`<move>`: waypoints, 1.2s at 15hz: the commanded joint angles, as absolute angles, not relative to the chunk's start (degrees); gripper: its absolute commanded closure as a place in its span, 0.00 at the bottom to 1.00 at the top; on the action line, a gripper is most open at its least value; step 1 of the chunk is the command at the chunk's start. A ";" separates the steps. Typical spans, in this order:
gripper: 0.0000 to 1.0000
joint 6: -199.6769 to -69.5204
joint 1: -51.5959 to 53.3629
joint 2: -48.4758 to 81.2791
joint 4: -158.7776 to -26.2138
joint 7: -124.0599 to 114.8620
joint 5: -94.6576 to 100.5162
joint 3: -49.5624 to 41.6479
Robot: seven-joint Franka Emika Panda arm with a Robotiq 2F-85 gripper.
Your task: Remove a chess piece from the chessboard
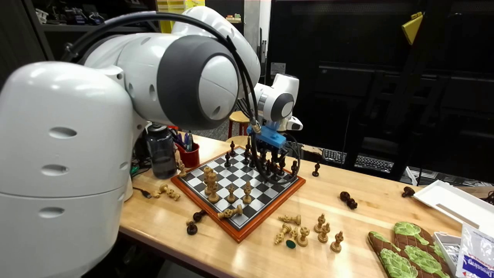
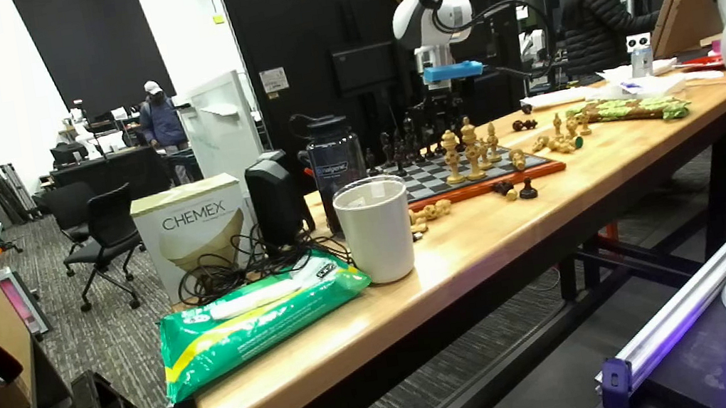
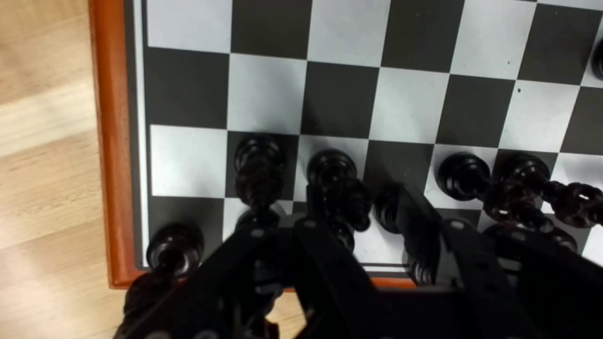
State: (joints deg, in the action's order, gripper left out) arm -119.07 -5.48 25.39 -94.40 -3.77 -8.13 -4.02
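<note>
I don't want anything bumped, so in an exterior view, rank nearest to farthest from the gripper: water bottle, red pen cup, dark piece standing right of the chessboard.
1. Standing dark piece: right of the chessboard.
2. Red pen cup: on the left.
3. Water bottle: also left, beyond the cup.

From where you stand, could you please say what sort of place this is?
Probably a robotics lab, given a white jointed robot arm, a black wheeled office chair and a black computer keyboard.
</note>
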 commanded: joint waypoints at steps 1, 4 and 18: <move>0.56 -118.06 -5.36 24.18 -94.71 -3.65 -7.53 -3.76; 0.58 -117.98 -5.00 23.98 -94.65 -4.12 -6.71 -4.01; 0.55 -116.91 -4.07 22.79 -94.34 -5.28 -2.10 -4.31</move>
State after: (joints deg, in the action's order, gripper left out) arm -118.63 -4.83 24.91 -93.56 -4.06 -3.52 -4.03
